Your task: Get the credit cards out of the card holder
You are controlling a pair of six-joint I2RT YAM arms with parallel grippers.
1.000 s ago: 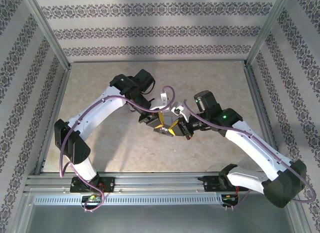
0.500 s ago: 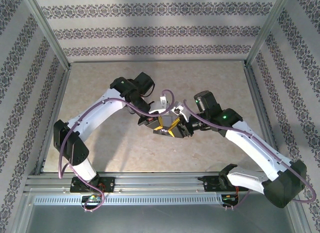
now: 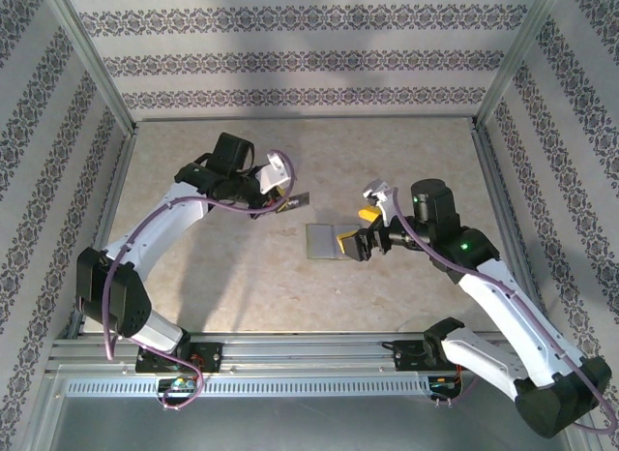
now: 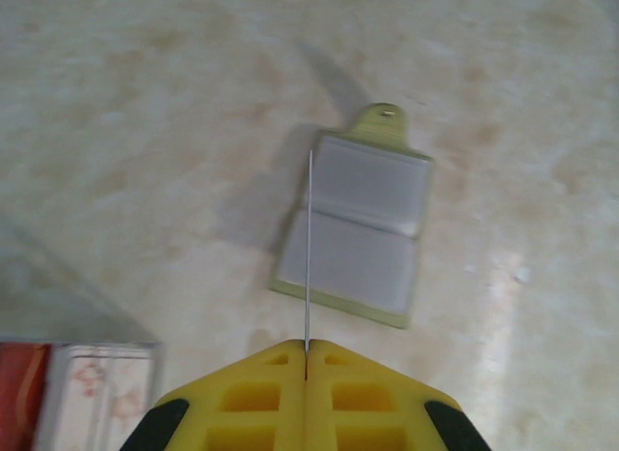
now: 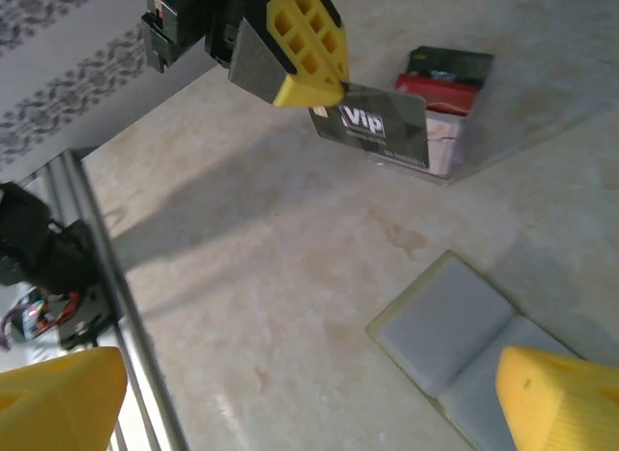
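The card holder (image 3: 323,241) lies open and flat on the table, pale grey with a yellowish tab (image 4: 383,116); it also shows in the right wrist view as the card holder (image 5: 462,339). My left gripper (image 3: 287,200) hovers up and left of it, shut on one of the credit cards, a grey one marked VIP (image 5: 377,128), seen edge-on as a thin card (image 4: 309,238) between the yellow fingers (image 4: 271,393). More credit cards (image 5: 437,87), red and dark green, stand in a clear tray (image 4: 97,393). My right gripper (image 3: 357,229) is open at the holder's right edge, holding nothing.
Patterned walls on metal posts close in the table on three sides. An aluminium rail (image 3: 309,354) runs along the near edge, also seen as the rail (image 5: 106,277). The marbled tabletop (image 3: 406,161) lies bare at the back right.
The two arms have parted from the middle. The left gripper moved up and left with the grey card in it. The right gripper opened and drew back right, leaving the holder on the table.
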